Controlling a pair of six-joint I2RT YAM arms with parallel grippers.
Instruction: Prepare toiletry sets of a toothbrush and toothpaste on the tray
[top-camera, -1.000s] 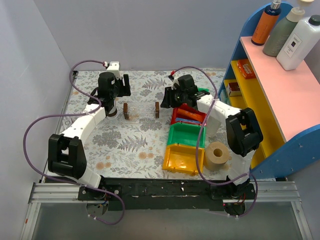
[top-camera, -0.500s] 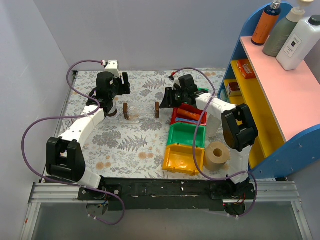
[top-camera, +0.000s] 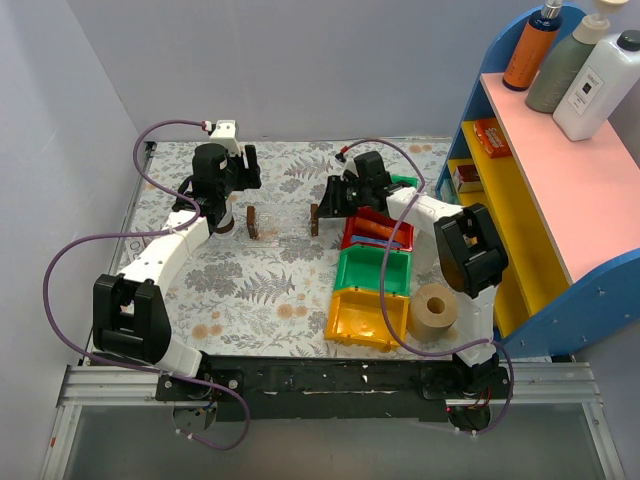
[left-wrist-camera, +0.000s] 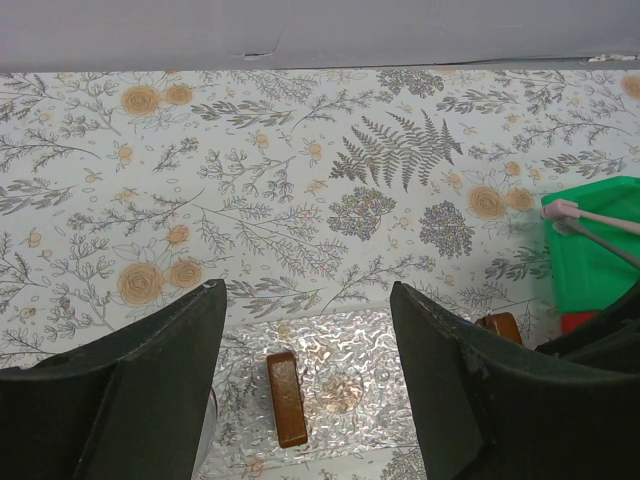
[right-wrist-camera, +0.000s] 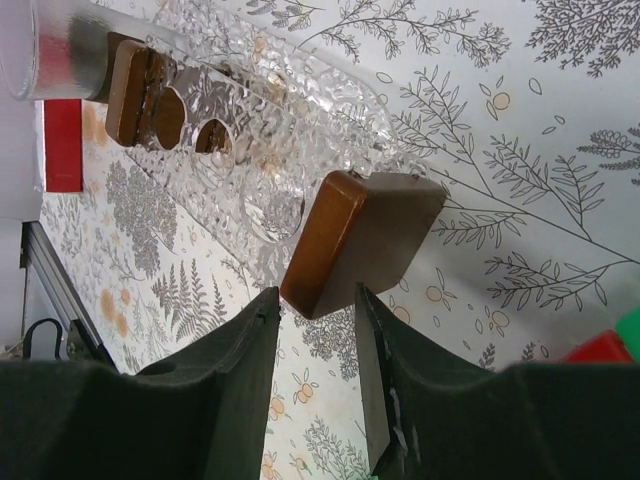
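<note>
Floral-print desk carries everything. Red plastic bin, green plastic bin and yellow plastic bin sit in row right of centre. Shallow clear rectangular plastic tray lies at far middle of desk, just left of red bin, between both arms. Tray floor dimpled and glassy, with round hollows; dark brown upright block at each end. Left jaws wide, nothing between, near tray's left end. Right jaws narrow, just short of right brown end block; not clamped.
</note>
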